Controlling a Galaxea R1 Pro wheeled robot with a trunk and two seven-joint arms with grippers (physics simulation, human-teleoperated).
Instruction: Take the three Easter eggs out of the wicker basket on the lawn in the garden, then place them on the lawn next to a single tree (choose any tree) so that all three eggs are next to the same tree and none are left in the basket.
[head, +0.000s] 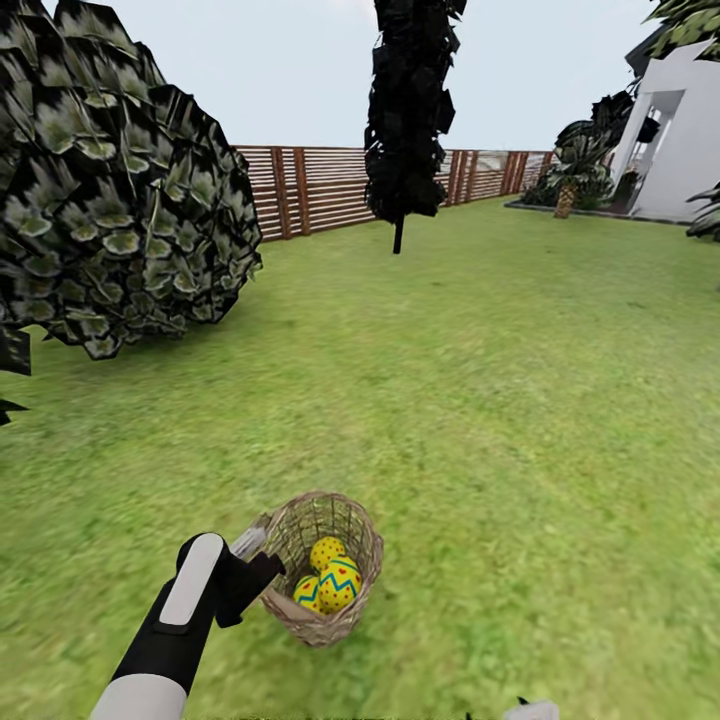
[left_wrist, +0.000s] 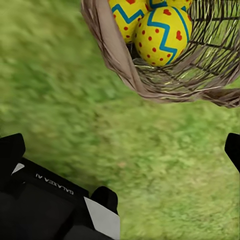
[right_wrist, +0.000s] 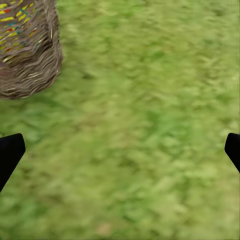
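Mostly lawn (head: 500, 400) filled the scene, slat fence (head: 330, 185) along the far edge, white house (head: 680, 140) far right; big leafy bush (head: 110, 190) loomed at the left, a dark narrow tree (head: 408, 110) stood far centre, one the task allows; wicker basket (head: 325, 560) sat near, tilted on the grass toward the robot, mouth open so the eggs could be reached; Easter eggs (head: 335, 582) all lay inside it, touching each other, two plainly seen plus a third at the lower left, none out yet; left gripper (left_wrist: 120, 145) hung just beside the basket's left rim, fingers spread wide with nothing between them, probably lining up for a first grab; right gripper (right_wrist: 120, 150) hovered over bare grass to the basket's right, also spread and empty, seemingly parked out of the way; judged: task at its start, removal not begun.
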